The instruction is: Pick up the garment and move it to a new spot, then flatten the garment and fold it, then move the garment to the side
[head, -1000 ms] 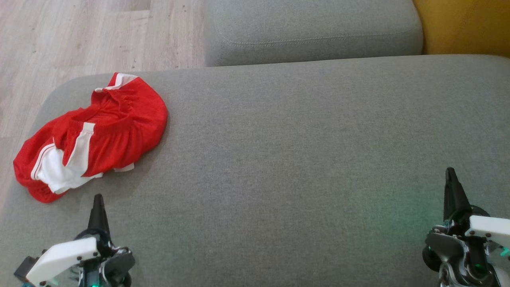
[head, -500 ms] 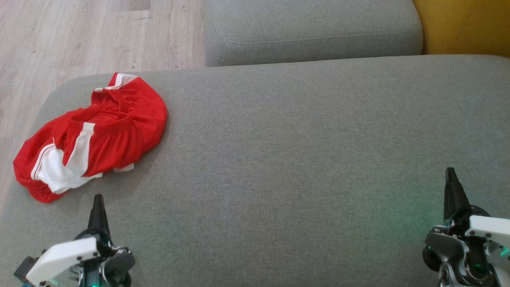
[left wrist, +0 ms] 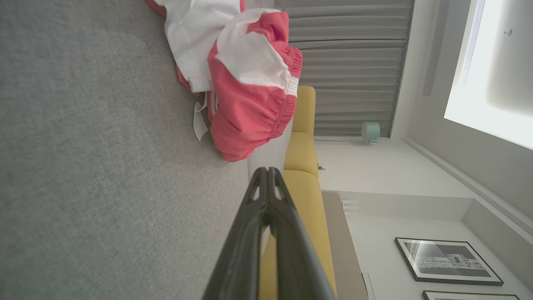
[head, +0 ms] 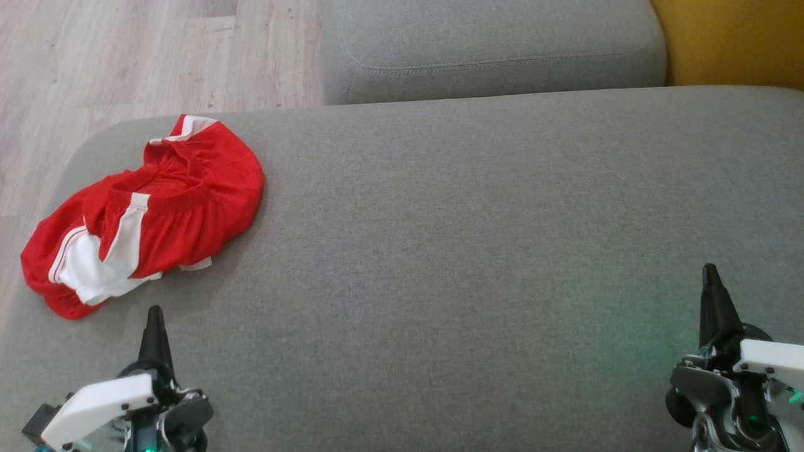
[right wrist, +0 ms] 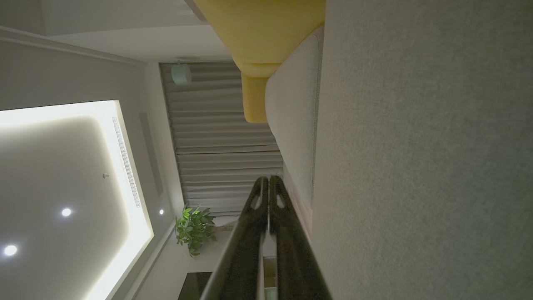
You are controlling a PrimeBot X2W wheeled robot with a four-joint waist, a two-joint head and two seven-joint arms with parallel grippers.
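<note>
- The garment lies crumpled at the left end of the grey cushion, close to the cushion's rounded left edge
- It sits in a heap with a gathered red mesh piece; its white sleeve with the striped edge shows at the side of the heap nearer the cushion's front, and no lettering can be seen
- I cannot tell exactly where the garment ends and the mesh piece begins
- The left gripper hangs over the cushion's front left part, near the heap but apart from it; its fingers are pressed together on nothing
- The right gripper is over the cushion's front right part, well apart from the heap; it too is closed and empty
- Progress, as a judgement: nothing of the task looks done, since the cloth is bunched, neither flat nor folded
- Left to do: lift the garment out and carry it to the bare middle of the cushion, spread it, fold it, then set it aside
- The jaws would have to open first
</note>
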